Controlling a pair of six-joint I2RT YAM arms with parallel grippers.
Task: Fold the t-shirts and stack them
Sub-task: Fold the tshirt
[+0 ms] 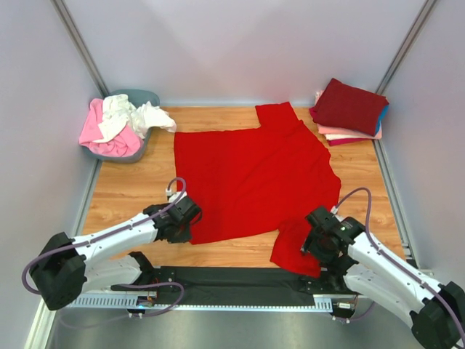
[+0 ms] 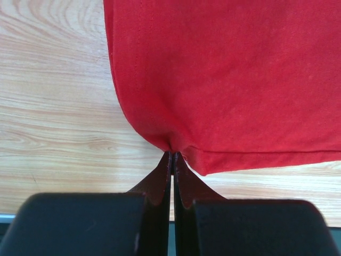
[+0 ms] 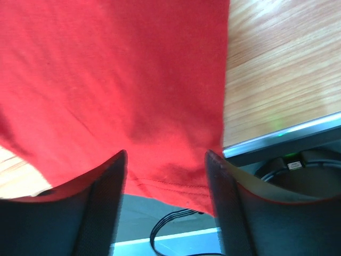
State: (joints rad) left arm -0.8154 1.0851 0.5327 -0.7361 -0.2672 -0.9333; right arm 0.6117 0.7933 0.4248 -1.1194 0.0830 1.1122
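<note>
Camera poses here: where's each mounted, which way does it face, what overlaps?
Top external: above and behind the arm bases, facing down at table, bright red t-shirt, grey tub, folded stack; left arm, right arm show.
Left wrist: on the left arm, facing along the left hand, shut on the shirt's hem corner.
Right wrist: on the right arm, facing past the open right hand at a sleeve by the table's near edge.
Shared: all three see the shirt and tabletop.

A light wooden table top sits between plain white walls, with thin grey metal posts in the corners.
</note>
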